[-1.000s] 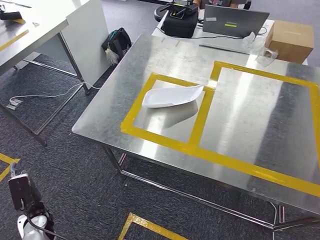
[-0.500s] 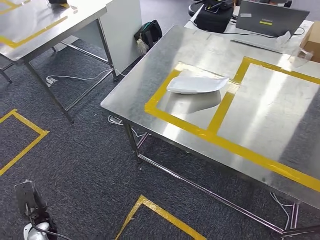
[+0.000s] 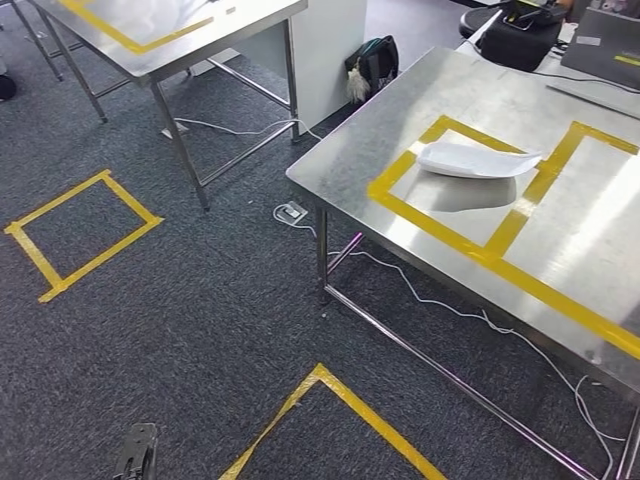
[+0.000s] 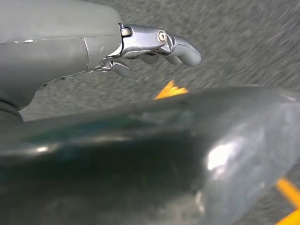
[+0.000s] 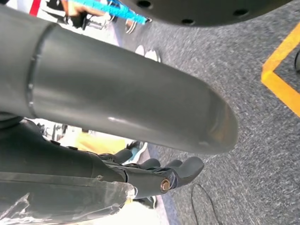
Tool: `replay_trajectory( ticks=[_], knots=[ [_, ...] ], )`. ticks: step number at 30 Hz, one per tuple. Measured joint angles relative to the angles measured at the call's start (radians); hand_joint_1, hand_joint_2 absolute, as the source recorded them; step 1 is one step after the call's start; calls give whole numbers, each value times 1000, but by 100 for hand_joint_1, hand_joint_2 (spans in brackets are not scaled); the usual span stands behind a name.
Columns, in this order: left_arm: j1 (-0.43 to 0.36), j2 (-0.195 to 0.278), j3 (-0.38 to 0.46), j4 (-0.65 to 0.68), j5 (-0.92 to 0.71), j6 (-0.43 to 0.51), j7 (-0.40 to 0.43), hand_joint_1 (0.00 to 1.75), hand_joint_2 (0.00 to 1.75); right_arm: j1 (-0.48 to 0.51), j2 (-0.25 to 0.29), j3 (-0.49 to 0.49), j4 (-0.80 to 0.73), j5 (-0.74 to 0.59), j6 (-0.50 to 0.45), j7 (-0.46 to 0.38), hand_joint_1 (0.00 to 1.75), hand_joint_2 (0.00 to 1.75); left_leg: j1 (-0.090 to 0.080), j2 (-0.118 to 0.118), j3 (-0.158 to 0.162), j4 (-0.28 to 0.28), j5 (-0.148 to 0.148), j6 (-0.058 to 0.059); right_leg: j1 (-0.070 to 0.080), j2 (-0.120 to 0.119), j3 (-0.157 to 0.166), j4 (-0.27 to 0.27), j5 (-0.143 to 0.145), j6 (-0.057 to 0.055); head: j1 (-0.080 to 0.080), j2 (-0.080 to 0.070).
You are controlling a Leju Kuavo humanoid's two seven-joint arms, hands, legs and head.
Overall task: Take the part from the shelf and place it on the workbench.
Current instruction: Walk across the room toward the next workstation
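Note:
The part [image 3: 477, 159], a white curved shell, lies on the steel workbench [image 3: 423, 95] inside its left yellow-taped rectangle, at the right of the head view. My left hand [image 4: 155, 44] hangs over the grey carpet with its fingers stretched out and nothing in them. My right hand [image 5: 159, 173] also hangs low beside my body, its dark fingers extended and empty. Both hands are far from the part.
A second steel table [image 3: 189, 30] stands at the back left, with a white panel [image 3: 332, 40] and a black bag [image 3: 375, 60] between the tables. Yellow tape squares [image 3: 83, 235] mark the carpet. Cables [image 3: 453, 305] trail under the workbench. A laptop [image 3: 611, 40] sits at its far edge.
The whole picture has slid to the right, so the camera has turned left. The part stays where it lay on the workbench. My left arm has dropped toward the bottom edge.

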Motion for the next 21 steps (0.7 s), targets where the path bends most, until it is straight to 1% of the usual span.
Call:
replay_trajectory(
  ticks=[1,2,3,4,5,6,7,8,9,10,11,12,13,14,15,16,17,18,19,20,21],
  knots=[
    [-3,-3,-13,5,-12,0,-1,0,0,-1,0,0,0,0,0,0,0,0,-1,-11,-7,0,13,-3,0,16,40,-63,-13,-2,0,0],
    [-6,-5,-25,11,-28,1,-1,0,0,-2,-1,-1,1,1,0,-2,0,0,-1,-22,-14,0,25,-6,0,19,60,-99,-25,-2,0,0],
    [-8,-6,-38,17,-46,1,-1,0,0,-2,0,-2,2,2,0,-3,0,0,-1,-35,-18,-1,37,-10,-1,9,57,-110,-24,0,-1,0],
    [-9,-5,-51,24,-62,2,1,0,0,-3,0,-4,2,3,0,-5,0,0,-1,-39,-24,1,39,-14,-2,-4,47,-107,-16,-2,0,0],
    [-9,-5,-64,29,-74,1,2,0,0,-5,0,-5,3,3,0,-6,0,0,-1,-28,-33,13,21,-19,-3,-18,40,-107,-8,-6,-2,0],
    [-8,-5,-75,33,-81,0,4,0,0,-5,0,-6,3,4,0,-6,0,0,-1,-6,-45,44,-18,-25,-5,-33,29,-109,3,-11,-6,0],
    [-9,-5,-84,36,-84,0,5,0,0,-4,-1,-7,4,4,0,-6,0,0,1,24,-60,93,-75,-31,-5,-49,18,-109,13,-15,-9,0],
    [-12,-7,-90,37,-86,-1,5,0,0,-2,-1,-7,4,4,0,-6,0,0,5,49,-75,159,-136,-39,-4,-64,7,-108,24,-17,-12,0],
    [-15,-9,-96,39,-87,-1,5,0,0,0,-1,-8,4,5,0,-6,0,0,11,64,-87,227,-179,-46,-4,-82,-5,-107,34,-18,-14,0],
    [-18,-10,-101,40,-88,-1,5,0,0,2,-1,-9,5,5,0,-6,0,0,18,72,-91,282,-192,-53,-4,-99,-19,-104,45,-15,-13,0],
    [-20,-11,-106,42,-88,-1,5,0,0,3,-2,-10,5,5,0,-6,0,0,26,77,-86,314,-177,-60,-5,-116,-35,-100,56,-12,-14,0],
    [-21,-11,-110,43,-88,-1,5,0,0,2,-2,-12,6,5,0,-6,0,0,34,81,-67,315,-144,-67,-6,-131,-55,-94,66,-7,-14,0],
    [-20,-11,-114,44,-89,-2,5,0,0,2,-2,-13,6,5,0,-6,0,0,42,90,-33,285,-111,-75,-9,-144,-75,-86,74,-1,-14,0],
    [-20,-13,-117,45,-90,-7,5,0,0,2,-3,-15,6,5,0,-6,0,0,48,111,19,227,-96,-84,-9,-155,-93,-76,80,6,-14,0],
    [-21,-15,-121,46,-93,-16,5,0,0,2,-4,-15,6,4,-1,-6,0,0,50,132,73,156,-102,-89,-10,-167,-108,-63,83,14,-14,0],
    [-24,-17,-123,46,-96,-26,4,0,0,2,-6,-16,6,4,-1,-6,0,0,50,149,114,92,-122,-86,-12,-178,-120,-51,87,22,-13,0],
    [-26,-19,-126,47,-99,-38,3,0,0,2,-7,-17,6,4,-1,-6,0,0,45,158,137,51,-141,-77,-14,-190,-129,-42,91,30,-13,0],
    [-26,-18,-129,48,-102,-46,2,0,0,1,-8,-18,6,4,-2,-6,0,0,39,151,138,32,-152,-64,-19,-202,-133,-36,97,37,-12,0],
    [-21,-18,-131,50,-103,-53,0,0,0,-1,-8,-19,6,4,-2,-6,0,0,36,141,131,31,-153,-49,-25,-205,-138,-32,99,44,-12,0],
    [-15,-16,-134,52,-104,-57,-2,0,0,-2,-7,-21,6,3,-2,-7,0,0,33,132,126,35,-147,-38,-30,-191,-143,-23,91,51,-12,0],
    [-10,-15,-135,54,-104,-59,-5,0,0,-2,-7,-22,6,3,-2,-7,0,0,32,123,120,36,-139,-28,-34,-164,-153,4,68,56,-11,0]
  ],
)
